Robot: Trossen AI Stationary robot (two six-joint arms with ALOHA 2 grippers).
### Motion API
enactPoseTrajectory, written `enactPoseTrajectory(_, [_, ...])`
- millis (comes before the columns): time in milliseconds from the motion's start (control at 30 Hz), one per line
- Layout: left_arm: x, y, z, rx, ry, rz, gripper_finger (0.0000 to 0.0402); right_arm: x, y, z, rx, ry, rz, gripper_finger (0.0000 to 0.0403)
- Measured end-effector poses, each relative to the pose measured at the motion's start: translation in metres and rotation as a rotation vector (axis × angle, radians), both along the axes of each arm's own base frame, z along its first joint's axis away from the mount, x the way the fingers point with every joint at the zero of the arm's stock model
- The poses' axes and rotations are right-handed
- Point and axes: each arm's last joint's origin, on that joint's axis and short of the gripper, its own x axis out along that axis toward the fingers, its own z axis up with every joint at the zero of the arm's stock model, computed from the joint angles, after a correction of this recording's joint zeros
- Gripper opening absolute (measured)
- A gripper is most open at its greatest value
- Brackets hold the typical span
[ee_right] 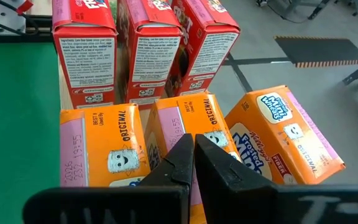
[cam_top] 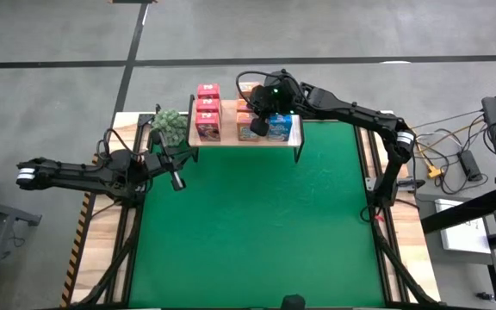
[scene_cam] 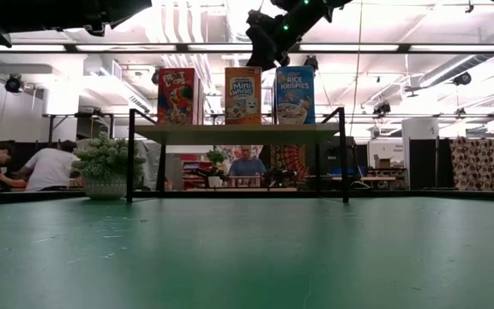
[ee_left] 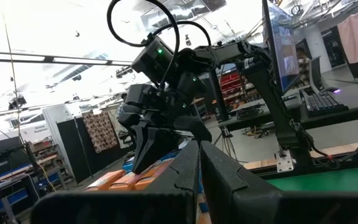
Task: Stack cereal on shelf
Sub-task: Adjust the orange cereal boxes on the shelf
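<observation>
The light wood shelf (cam_top: 231, 140) stands at the table's far edge. On it three red cereal boxes (ee_right: 142, 43) stand upright in the left row, and two orange boxes (ee_right: 104, 149) stand upright in the middle row. A third orange box (ee_right: 284, 134) stands a little askew, top face up, at the far end of that row. A blue box (scene_cam: 295, 94) stands at the front right. My right gripper (ee_right: 193, 155) hovers shut above the orange row, its tip level with the box tops in the low view (scene_cam: 262, 56). My left gripper (cam_top: 177, 182) is shut and waits at the table's left, holding nothing.
A green potted plant (cam_top: 169, 123) stands just left of the shelf, close to my left arm. The green mat (cam_top: 257, 232) covers the table in front of the shelf. People sit in the room beyond the table (scene_cam: 50, 167).
</observation>
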Motion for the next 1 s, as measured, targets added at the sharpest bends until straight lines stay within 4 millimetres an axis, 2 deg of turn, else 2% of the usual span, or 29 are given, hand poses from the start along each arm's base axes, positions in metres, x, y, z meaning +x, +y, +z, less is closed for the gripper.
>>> enactPoseTrajectory(767, [0.000, 0.000, 0.000, -0.002, 0.000, -0.001, 0.0000, -0.002, 0.005, 0.008, -0.016, -0.030, 0.010, 0.0009])
enactPoseTrajectory(1000, [0.000, 0.000, 0.000, -0.002, -0.001, 0.000, 0.0000, 0.000, 0.002, 0.019, -0.048, -0.144, -0.036, 0.0009])
